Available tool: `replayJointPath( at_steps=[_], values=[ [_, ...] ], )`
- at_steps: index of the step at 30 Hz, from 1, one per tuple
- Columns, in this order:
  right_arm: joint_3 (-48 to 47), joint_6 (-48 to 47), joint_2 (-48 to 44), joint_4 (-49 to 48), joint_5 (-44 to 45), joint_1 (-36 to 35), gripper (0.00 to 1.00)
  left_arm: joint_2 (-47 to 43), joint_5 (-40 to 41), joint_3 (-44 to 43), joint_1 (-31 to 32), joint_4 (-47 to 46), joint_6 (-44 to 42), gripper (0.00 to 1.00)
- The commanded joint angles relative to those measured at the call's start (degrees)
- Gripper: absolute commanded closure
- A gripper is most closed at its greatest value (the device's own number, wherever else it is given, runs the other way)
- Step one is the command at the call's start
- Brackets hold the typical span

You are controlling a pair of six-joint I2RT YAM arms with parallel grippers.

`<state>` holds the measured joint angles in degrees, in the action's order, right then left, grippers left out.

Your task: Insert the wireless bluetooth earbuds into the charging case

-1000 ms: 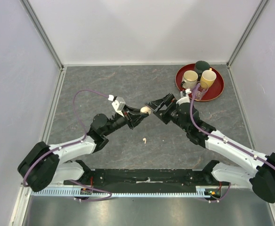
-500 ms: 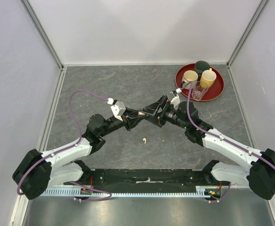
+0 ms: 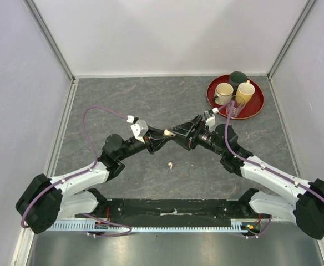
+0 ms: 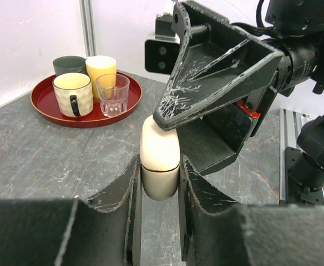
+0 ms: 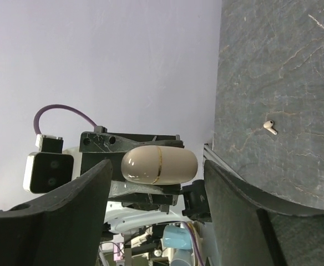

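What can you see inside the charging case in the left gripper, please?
Nothing: the charging case is closed along its seam, hiding its interior. One white earbud lies outside on the table.

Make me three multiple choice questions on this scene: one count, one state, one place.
1. How many vessels stand on the red tray? A) two B) four C) six
2. The lid of the charging case in the left claw is: A) shut B) wide open C) missing
3. Where does the loose earbud lie? A) on the red tray B) inside the charging case C) on the table between the arms

B: cream mug, yellow cup, dark cup, clear glass.
A: only a thin seam shows between its halves.
C: it lies alone on the grey stone.
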<state>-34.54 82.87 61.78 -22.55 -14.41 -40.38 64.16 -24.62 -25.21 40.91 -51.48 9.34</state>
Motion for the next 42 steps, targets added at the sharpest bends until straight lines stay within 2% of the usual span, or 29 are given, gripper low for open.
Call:
replayJointPath(
  at_steps=[1, 3, 4, 9, 10, 14, 17, 23, 34, 42],
  values=[
    [1.32, 4.48, 0.45, -5.75, 1.41, 0.13, 0.30, -0.61, -1.48, 0.07, -0.21, -5.47, -0.73, 0.98],
    [2.02, 5.28, 0.36, -7.95, 1.67, 0.13, 0.36, -0.70, -1.22, 0.25, -0.12, -5.91, -0.56, 0.98],
    [2.29, 5.54, 0.10, -8.21, 1.67, 0.04, 0.42, -0.79, -1.04, 0.51, -0.12, -5.91, -0.55, 0.98],
    [2.90, 7.39, -0.34, -8.22, 1.50, 0.13, 0.53, -0.53, -0.16, 0.78, -0.12, -6.61, -0.12, 0.98],
    [3.34, 7.83, -0.34, -8.39, 1.41, 0.13, 0.58, -0.44, -0.08, 0.69, -0.12, -6.87, 0.41, 0.97],
    [5.10, 11.87, 0.18, -12.69, 0.35, 0.13, 0.73, 0.61, 0.10, 0.69, -0.21, -9.16, 1.90, 0.79],
    [5.54, 13.63, 0.97, -14.36, 0.00, 0.13, 0.75, 1.75, 0.01, 0.87, -0.21, -11.70, 2.96, 0.70],
    [6.59, 16.53, 1.94, -17.09, -0.52, 0.13, 0.77, 3.86, 0.80, 1.57, -0.12, -16.80, 4.89, 0.61],
    [7.91, 18.55, 2.48, -20.26, -0.27, 0.13, 0.78, 5.27, 1.24, 1.48, -0.12, -17.86, 5.07, 0.59],
    [7.65, 17.50, 0.71, -22.10, 1.67, 0.13, 0.77, 5.45, 1.77, 1.57, -0.12, -15.49, 5.07, 0.50]
  ],
)
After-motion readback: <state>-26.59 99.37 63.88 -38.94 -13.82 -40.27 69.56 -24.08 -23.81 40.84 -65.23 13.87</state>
